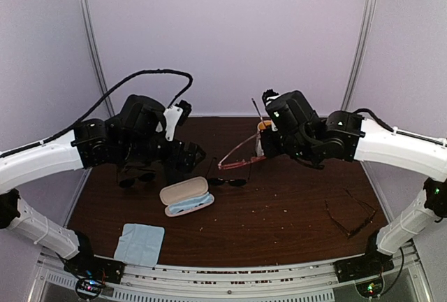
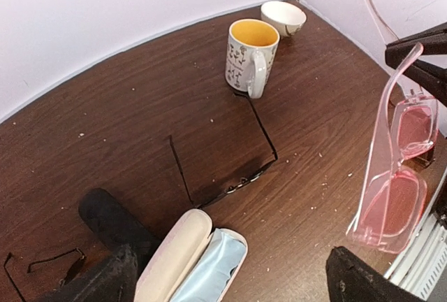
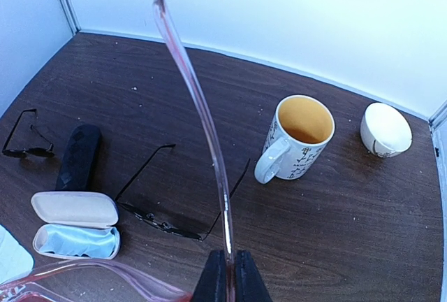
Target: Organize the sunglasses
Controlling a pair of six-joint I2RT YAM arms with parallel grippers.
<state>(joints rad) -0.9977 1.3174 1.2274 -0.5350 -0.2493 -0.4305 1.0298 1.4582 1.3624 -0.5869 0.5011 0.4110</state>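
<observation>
The pink sunglasses [image 3: 202, 127] hang in the air above the desk [image 1: 293, 211], beyond the open case [image 1: 186, 196] on the mug's side. The right claw [image 3: 225, 267] is pinched tight partway along one temple arm, and the frame dangles below it. Your left claw [image 1: 180, 161] stands spread wide right over the case, gripping nothing, with the pink lenses just beside it.

The step looks like taking the frame over so it can be folded and laid in that case. Bring the left claw onto the frame front or the bridge, not the lenses, and close gently, because the thin plastic will likely flex and swing. Release the right claw only once the left grip is firm.

The open case has a light-blue cloth lying in its lower half and no glasses. The black case [image 3: 78, 155] just beside it is closed, so you cannot tell its contents. The mug [image 3: 297, 138] and the bowl [image 2: 283, 17], well beyond the case, appear empty. A thin black pair [image 3: 174, 204] lies between case and mug.
</observation>
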